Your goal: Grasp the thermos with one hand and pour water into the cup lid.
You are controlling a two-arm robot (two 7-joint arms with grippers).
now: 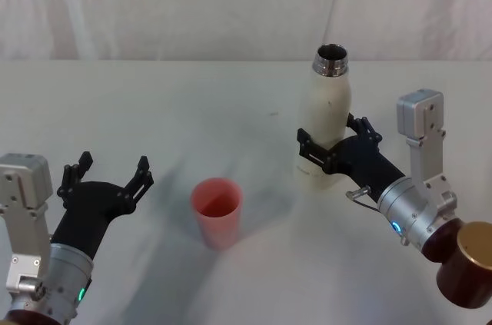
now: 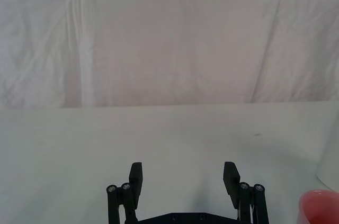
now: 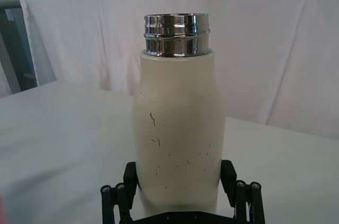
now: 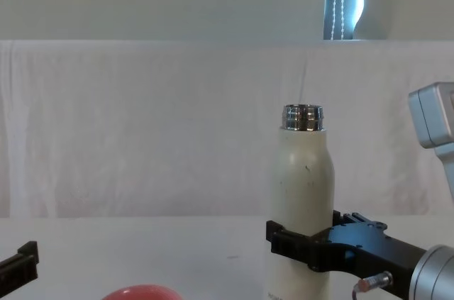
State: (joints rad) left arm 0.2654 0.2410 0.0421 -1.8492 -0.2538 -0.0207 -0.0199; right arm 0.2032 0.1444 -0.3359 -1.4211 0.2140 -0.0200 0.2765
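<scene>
Head view: right gripper [image 1: 327, 148] is open around upright thermos [image 1: 328, 114].

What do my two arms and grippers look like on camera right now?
Both match: the left gripper and right gripper are black clamp-like claws with jointed linkage fingers. Each sits on a black tapered base, then a ribbed silver cylindrical wrist with a small lit dot, green on the left, blue on the right. A silver-grey boxy housing with screws rides beside each wrist. The right arm continues into a dark maroon, gold-capped segment.
</scene>
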